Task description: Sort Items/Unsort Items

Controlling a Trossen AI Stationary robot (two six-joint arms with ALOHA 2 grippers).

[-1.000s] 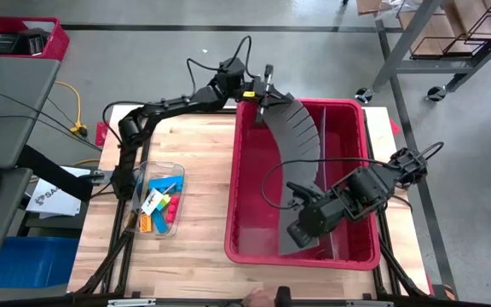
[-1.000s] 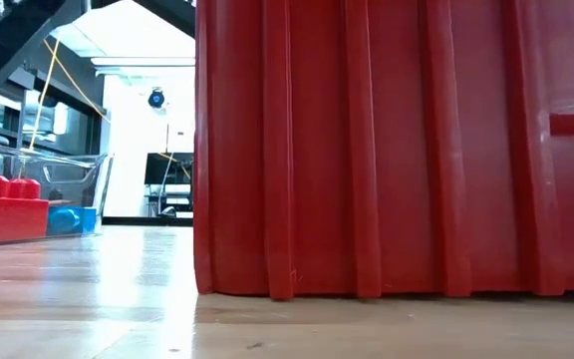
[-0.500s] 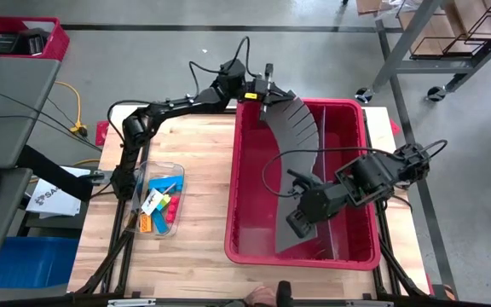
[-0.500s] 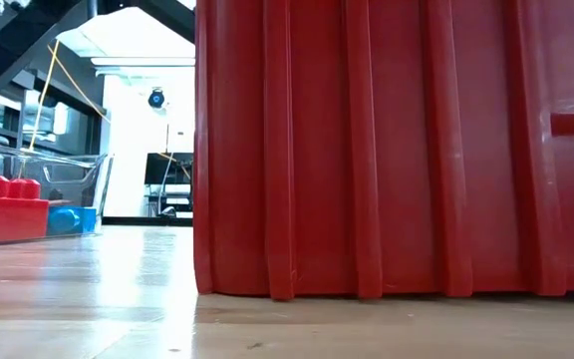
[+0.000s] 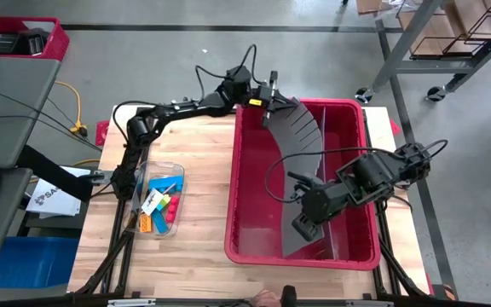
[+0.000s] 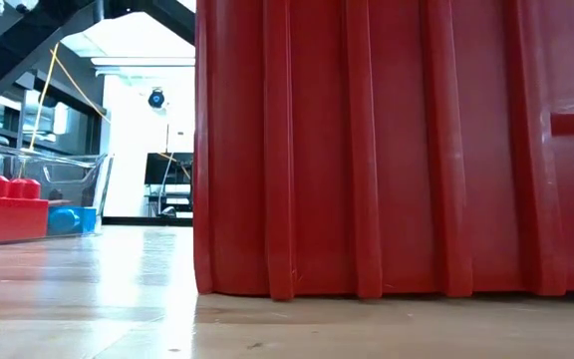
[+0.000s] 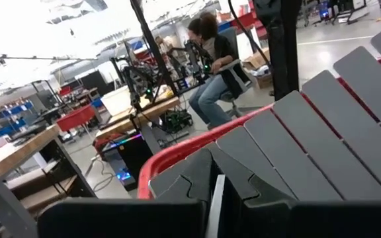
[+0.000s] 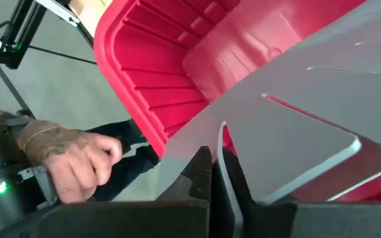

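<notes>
A long grey slotted divider panel arches over the red bin, held at both ends. My left gripper is shut on its far end at the bin's far rim. My right gripper is shut on its near end inside the bin. The items, small coloured blocks, lie in a clear tray on the table's left, away from both grippers. The wrist views show the panel running away from each gripper. My left gripper pinches the panel's far end edge between its two fingers, coming level from the table's far left. The panel is lifted there and curves away over the bin. My right gripper pinches the panel's near end edge between its two fingers, slanting down from above. The panel bows up from the hold. Whether its lowest end touches the bin's floor I cannot tell.
The bin's wall fills most of the low view, with a red block far left. A person's hand is close beyond the bin's near rim, by the table's near edge. Another person sits in the room.
My left gripper has crept a little toward the table's right and down at the bin's far rim, carrying the panel's far end. The panel stays bowed between both grippers, and its near end has barely shifted.
</notes>
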